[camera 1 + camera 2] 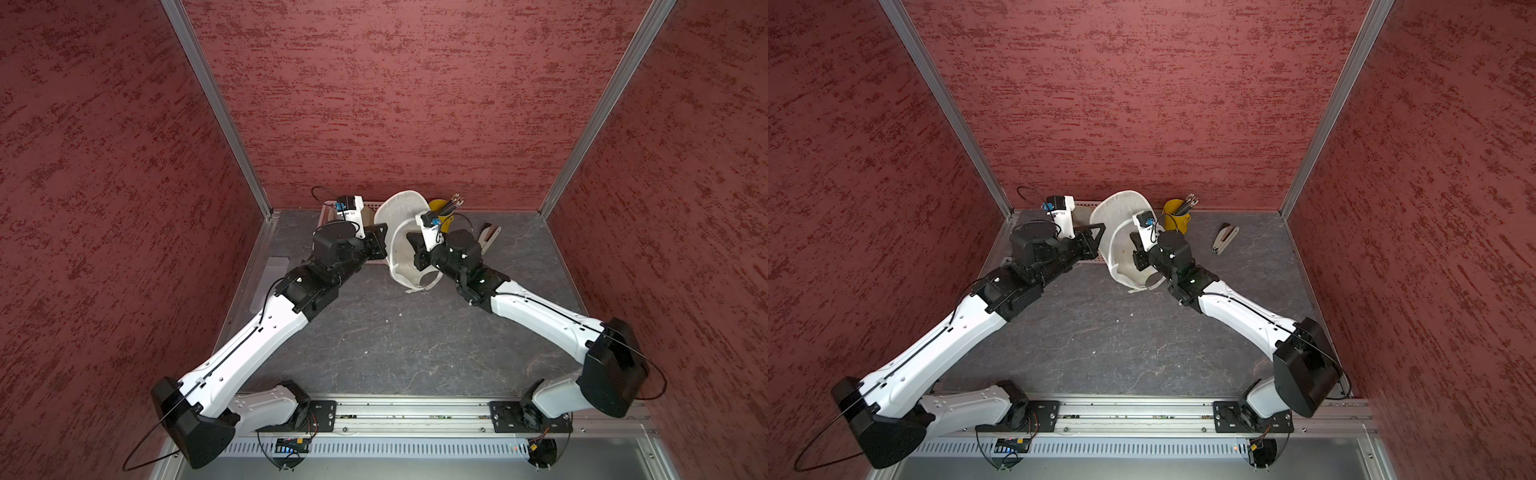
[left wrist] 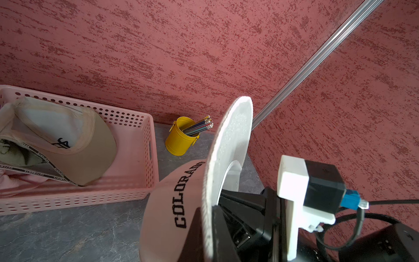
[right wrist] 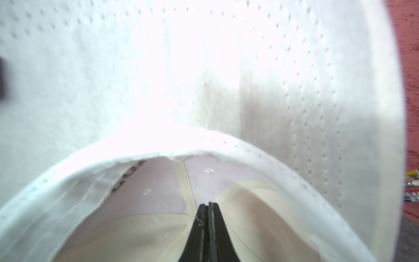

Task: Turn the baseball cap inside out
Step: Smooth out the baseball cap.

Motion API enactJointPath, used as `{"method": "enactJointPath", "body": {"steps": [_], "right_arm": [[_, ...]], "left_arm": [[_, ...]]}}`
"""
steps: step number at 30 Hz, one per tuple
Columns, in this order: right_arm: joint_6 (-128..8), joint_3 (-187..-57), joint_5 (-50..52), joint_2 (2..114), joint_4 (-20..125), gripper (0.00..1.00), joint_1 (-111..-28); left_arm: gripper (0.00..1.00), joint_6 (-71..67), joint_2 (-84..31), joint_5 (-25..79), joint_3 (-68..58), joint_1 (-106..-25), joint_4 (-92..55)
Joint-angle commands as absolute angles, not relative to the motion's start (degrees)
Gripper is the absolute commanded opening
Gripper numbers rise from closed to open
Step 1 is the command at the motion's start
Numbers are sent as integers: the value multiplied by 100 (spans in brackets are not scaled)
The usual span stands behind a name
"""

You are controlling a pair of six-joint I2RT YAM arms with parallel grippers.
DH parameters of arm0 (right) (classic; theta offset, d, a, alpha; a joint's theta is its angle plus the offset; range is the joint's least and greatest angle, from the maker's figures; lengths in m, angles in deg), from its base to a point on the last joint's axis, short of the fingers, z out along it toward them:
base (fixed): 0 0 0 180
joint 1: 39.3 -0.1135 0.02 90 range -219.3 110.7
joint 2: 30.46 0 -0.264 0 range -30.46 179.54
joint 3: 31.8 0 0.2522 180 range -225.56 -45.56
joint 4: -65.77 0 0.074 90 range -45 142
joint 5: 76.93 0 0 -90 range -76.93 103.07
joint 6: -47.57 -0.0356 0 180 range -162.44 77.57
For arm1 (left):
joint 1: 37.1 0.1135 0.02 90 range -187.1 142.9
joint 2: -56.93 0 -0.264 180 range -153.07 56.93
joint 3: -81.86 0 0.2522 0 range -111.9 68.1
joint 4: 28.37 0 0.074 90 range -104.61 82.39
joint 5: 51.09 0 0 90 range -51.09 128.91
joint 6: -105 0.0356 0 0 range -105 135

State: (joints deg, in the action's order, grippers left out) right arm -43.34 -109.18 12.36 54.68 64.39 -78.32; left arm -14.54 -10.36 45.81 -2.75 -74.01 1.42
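Looking down in both top views, we find the baseball cap [image 1: 395,249] [image 1: 1119,253] held up on edge over the back of the table [image 1: 374,332], between the two arms, its brim [image 1: 401,205] pointing up and its lower rim clear of the table. The left gripper [image 1: 381,243] meets it from outside, and the right gripper [image 1: 415,249] reaches into the hollow crown [image 1: 1121,262]. From the left wrist, the brim's edge runs between the left gripper's closed fingers [image 2: 218,233], which we read as a pinch where brim joins crown; a pink basket [image 2: 145,145] and a yellow pencil cup [image 2: 179,140] stand behind. From the right wrist, the right gripper's jaws are pressed together with nothing visible between them, tips against the lining beside a seam tape [image 3: 183,181], below the perforated sweatband [image 3: 158,147]. We judge the cap light. Its crown is soft cloth that should fold through itself, while the brim and lettered front panel look stiff and will resist. We would anchor at the brim and work the lining at the crown's top, minding that thin cloth slips from a shallow pinch.
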Motion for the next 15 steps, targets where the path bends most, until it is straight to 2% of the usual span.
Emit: {"method": "enactJointPath", "body": {"steps": [1,11,15], "right_arm": [[-4495,-11095,1140,5761,6555,3,-7749],[-4962,-11227,2363,6437,7549,0,-7539],[-5149,-11275,2523,6440,7529,0,-7533]], "left_arm": [[0,-1369,-1012,4568,-405,-7432,61],[0,-1538,-917,4374,-357,-7430,91],[0,-1533,-909,4505,-320,-7428,82]]}}
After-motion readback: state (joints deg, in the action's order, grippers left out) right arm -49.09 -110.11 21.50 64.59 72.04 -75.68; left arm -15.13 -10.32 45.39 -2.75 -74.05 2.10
